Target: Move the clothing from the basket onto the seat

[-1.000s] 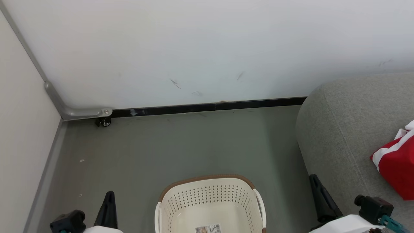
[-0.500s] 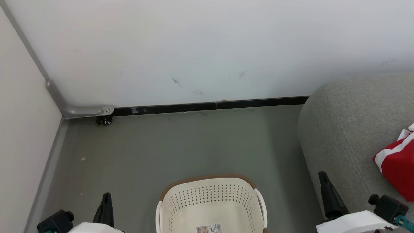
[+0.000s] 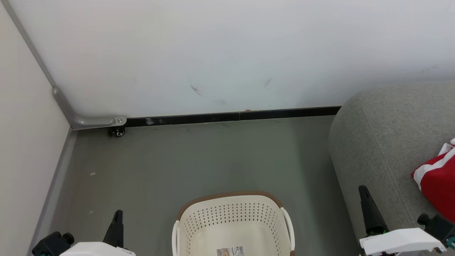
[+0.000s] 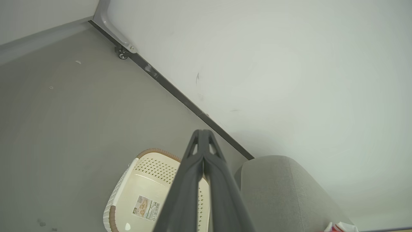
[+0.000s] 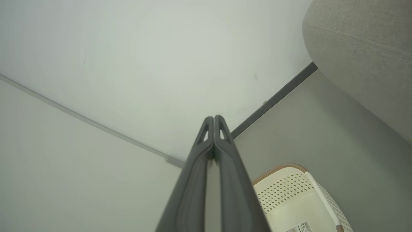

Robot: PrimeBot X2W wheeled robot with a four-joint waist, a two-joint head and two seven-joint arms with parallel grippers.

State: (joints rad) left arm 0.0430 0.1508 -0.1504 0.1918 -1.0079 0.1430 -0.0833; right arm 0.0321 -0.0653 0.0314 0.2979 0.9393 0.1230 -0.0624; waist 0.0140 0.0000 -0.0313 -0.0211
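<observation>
On the seat [image 3: 384,142], head view: clothing [image 3: 437,181]; left end effector [image 4: 203,132], right end effector [image 5: 214,118] closed.

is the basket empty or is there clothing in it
Empty, in the part in view: the basket shows a bare cream bottom and barcode sticker, no fabric. Red-and-white clothing lies on the grey seat.

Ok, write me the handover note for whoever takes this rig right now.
Left end effector: shut, empty, left of the laundry basket.
Right end effector: shut, empty, beside the grey sofa.
Red-and-white garment lies on the sofa; the basket's visible inside holds no clothing.
Done: transfer looks complete. Left: check the basket's hidden near end.
</observation>
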